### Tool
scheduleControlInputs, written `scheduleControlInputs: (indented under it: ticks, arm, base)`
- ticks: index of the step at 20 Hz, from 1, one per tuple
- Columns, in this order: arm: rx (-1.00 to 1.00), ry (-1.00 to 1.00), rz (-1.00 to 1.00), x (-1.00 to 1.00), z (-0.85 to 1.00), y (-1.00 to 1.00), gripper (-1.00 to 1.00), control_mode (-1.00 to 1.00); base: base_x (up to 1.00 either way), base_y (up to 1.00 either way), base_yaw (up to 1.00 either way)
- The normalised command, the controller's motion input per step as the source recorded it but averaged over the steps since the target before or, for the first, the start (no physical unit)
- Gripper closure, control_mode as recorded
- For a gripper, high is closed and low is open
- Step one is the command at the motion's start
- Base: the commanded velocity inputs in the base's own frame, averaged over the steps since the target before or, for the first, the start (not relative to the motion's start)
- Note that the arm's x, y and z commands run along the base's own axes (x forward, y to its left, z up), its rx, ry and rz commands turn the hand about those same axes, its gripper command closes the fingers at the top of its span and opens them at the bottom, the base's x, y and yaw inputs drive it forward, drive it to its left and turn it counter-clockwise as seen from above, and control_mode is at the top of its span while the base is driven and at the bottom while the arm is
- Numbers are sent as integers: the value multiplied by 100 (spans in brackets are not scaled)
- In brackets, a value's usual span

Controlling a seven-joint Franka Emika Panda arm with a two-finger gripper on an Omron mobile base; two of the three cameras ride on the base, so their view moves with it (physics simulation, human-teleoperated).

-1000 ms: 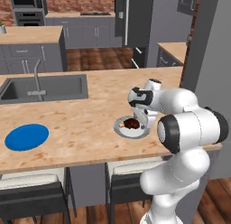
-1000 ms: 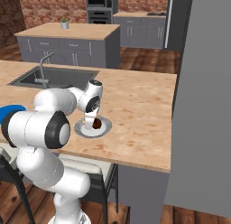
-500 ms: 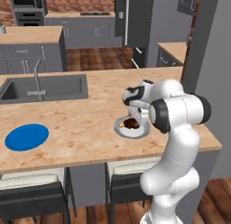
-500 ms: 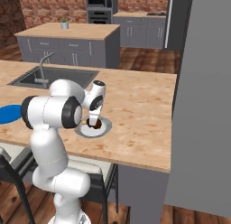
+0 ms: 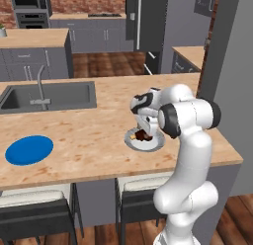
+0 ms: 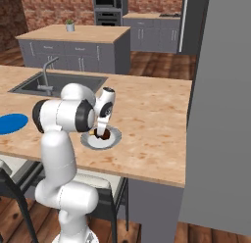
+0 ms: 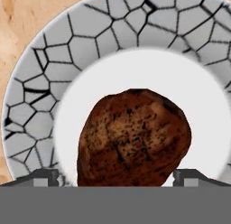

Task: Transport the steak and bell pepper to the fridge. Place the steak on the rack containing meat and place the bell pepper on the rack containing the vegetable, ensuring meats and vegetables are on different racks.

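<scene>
A: On the counter [image 5: 94, 135], what surrounds the plate [image 5: 132, 140]?
B: Blue plate [image 5: 29, 149] and sink [image 5: 59, 96], well apart.
A: Contents?
B: Steak [image 7: 133, 137]; gripper [image 7: 117, 175] fully open straddles it, holding nothing.

The long wooden counter [image 5: 89, 135] serves as the landmark. Set into its far left part is a dark grey sink [image 5: 54, 97] with a thin metal faucet [image 5: 40, 83] at its near rim. Near the counter's front left edge lies a flat blue plate [image 5: 29, 149]. Toward the counter's right end rests a white plate [image 7: 34, 114] with a grey crackle-patterned rim. Under the counter's front edge stand dark stools [image 5: 37, 214] with pale seats. Beyond the counter is a second island [image 6: 73, 46] with a wooden top; a small pot, perhaps a plant [image 6: 70, 25], sits on it.
</scene>
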Motion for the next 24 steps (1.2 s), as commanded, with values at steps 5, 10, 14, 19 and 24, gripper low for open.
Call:
scheduleControlInputs:
  ticks: [5,10,14,19,24]
  arm:
    - [0,6,0,-6,-28,0,-100,-100]
    - [0,0,0,-72,-15,-4,-100,-100]
    - [0,-1,0,-69,-11,0,-100,-100]
    - [0,0,0,-29,-41,-2,-100,-100]
    - [0,-12,0,-12,-6,-1,-100,-100]
  base:
    - [0,0,0]
    - [0,0,0]
    - [0,0,0]
    - [0,0,0]
    - [0,0,0]
